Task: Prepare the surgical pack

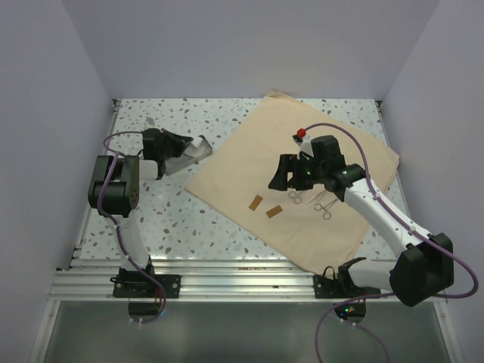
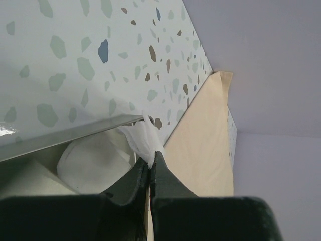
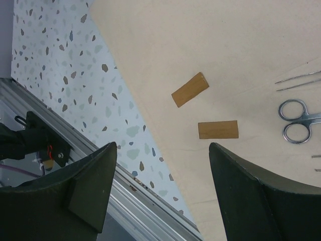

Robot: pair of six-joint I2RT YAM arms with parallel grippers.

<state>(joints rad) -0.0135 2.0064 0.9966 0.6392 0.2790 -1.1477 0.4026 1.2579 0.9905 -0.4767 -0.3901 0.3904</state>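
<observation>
The surgical pack's tan cloth (image 1: 333, 144) lies flat and unfolded, turned at an angle; it also shows in the left wrist view (image 2: 200, 145) and the right wrist view (image 3: 200, 45). Silver scissors and forceps (image 1: 311, 199) lie loose on it, with the scissors (image 3: 293, 120) clear in the right wrist view. My left gripper (image 1: 187, 148) (image 2: 150, 163) is left of the cloth, shut on white gauze (image 2: 144, 138) at the rim of a steel tray (image 1: 195, 157) (image 2: 65, 134), which looks tilted. My right gripper (image 1: 286, 180) (image 3: 163, 145) is open and empty above the cloth.
Two brown strips (image 1: 255, 202) (image 1: 273, 212) lie on the cloth's near-left part, also in the right wrist view (image 3: 189, 89) (image 3: 217, 129). A small red item (image 1: 302, 134) sits behind the right wrist. An aluminium rail (image 1: 227, 280) runs along the near edge. Walls enclose the table.
</observation>
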